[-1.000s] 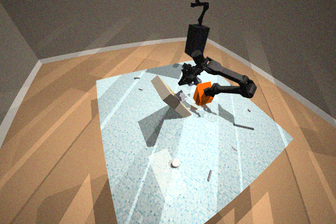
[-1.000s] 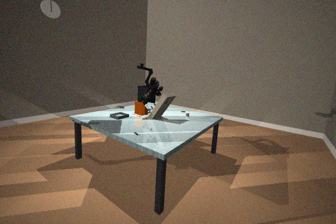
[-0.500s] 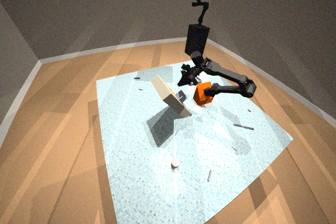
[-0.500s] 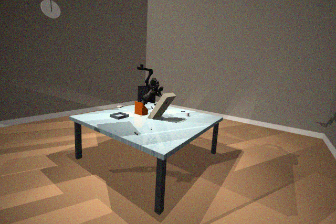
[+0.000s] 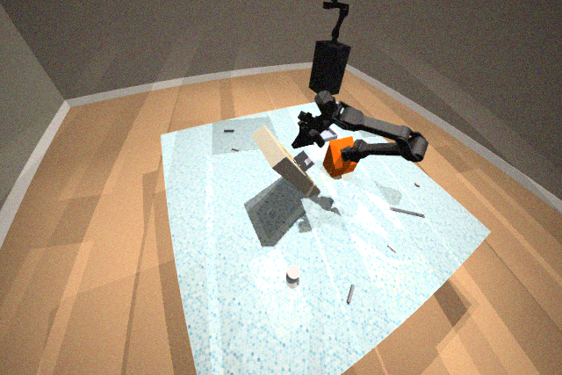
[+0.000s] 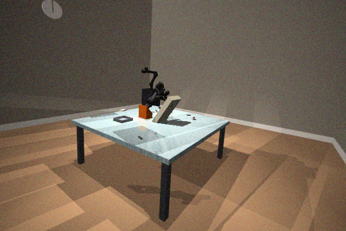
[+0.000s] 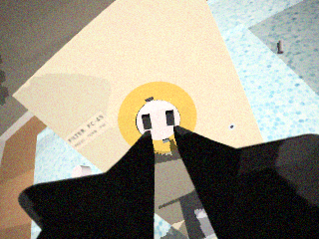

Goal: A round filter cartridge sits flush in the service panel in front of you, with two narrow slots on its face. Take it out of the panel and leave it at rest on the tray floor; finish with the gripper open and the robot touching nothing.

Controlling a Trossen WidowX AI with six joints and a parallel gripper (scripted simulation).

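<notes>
Orange block [image 5: 338,158], small white cylinder [image 5: 292,275], scattered dark rods, wall clock [image 6: 52,8].

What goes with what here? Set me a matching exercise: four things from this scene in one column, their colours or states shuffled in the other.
Things:
1. filter cartridge
2. ring around the cartridge
3. block at the arm's foot
4. tray

Colours or states:
a. orange
b. white, two dark slots, seated in the panel
c. yellow
d. dark grey, low and square

Pairs: 1-b, 2-c, 3-a, 4-d
</notes>
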